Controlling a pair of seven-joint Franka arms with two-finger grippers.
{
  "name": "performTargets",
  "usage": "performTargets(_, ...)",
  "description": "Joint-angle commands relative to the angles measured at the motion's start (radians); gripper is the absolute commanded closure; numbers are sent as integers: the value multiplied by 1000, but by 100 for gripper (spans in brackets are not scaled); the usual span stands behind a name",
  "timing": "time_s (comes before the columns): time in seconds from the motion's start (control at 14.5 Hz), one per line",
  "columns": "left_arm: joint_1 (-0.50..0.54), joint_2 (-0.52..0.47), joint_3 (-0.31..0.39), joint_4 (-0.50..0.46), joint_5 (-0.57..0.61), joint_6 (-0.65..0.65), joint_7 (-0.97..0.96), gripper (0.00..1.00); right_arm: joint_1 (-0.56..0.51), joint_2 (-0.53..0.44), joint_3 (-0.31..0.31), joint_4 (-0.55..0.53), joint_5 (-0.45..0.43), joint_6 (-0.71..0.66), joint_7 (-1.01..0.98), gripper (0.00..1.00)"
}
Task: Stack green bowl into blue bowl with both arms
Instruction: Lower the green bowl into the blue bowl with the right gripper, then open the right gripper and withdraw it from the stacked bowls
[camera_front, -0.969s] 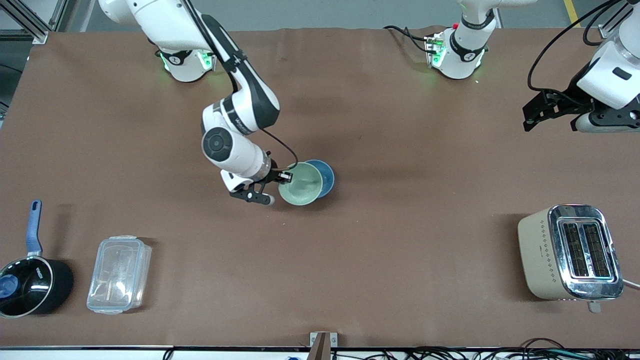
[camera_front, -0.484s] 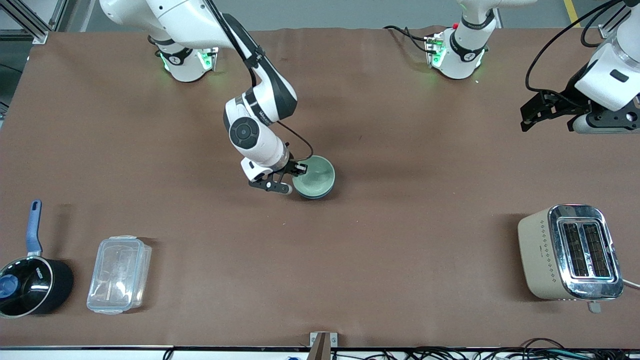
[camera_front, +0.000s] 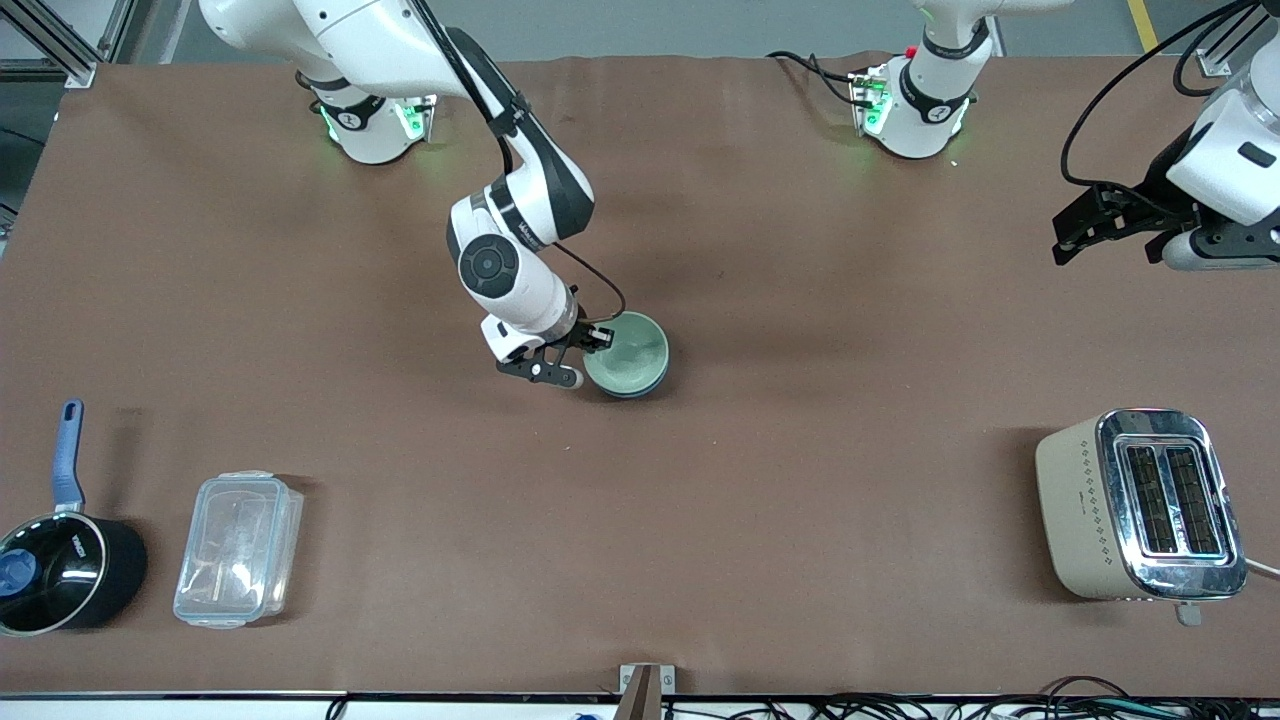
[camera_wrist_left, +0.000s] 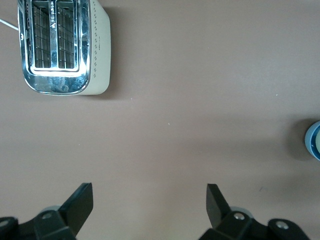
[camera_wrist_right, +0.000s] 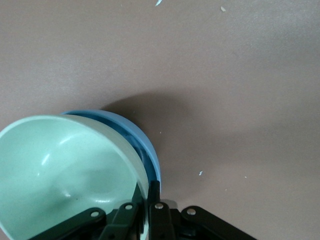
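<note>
**Seating the green bowl before we let go**

Toward the right arm's end of the table sit a black saucepan (camera_front: 68, 570) and a clear lidded container (camera_front: 238, 549), well apart from our work. Our right gripper (camera_front: 578, 352) is clamped on the rim of the green bowl (camera_front: 627, 352), one finger inside and one outside, as the right wrist view shows. The green bowl sits inside the blue bowl (camera_front: 640, 388) near the table's middle, though in that wrist view it looks slightly tilted, with the blue rim (camera_wrist_right: 145, 145) showing on one side.

We judge the stack nearly made. To finish well, we should lower until the bowl settles level, part the fingers slowly, then lift straight up so neither finger drags the rim.

Our left gripper (camera_wrist_left: 150, 207) waits with its fingers wide apart over bare table, clear of the toaster (camera_front: 1140, 505).
</note>
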Motion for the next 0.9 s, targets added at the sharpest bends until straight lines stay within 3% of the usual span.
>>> performTargets(0.0, 3, -7, 4, -4, -19, 2, 16, 0, 0, -6, -3, -15, 17, 7, 6, 70)
performTargets(0.07, 3, -7, 4, -4, -19, 4, 16, 0, 0, -8, -4, -15, 17, 3, 3, 34)
performTargets(0.14, 3, -7, 4, -4, -19, 4, 16, 0, -2, -8, -7, -15, 17, 0, 4, 8)
performTargets(0.21, 3, -6, 4, -4, -19, 4, 18, 0, -8, -15, -12, -13, 16, -6, 0, 1)
performTargets(0.69, 4, -6, 4, -4, -19, 1, 48, 0, -213, -182, -30, -1, 0, -216, -143, 0)
performTargets(0.83, 4, -6, 4, -3, -18, -2, 64, 0, -284, -242, -55, -1, -65, -230, -181, 0)
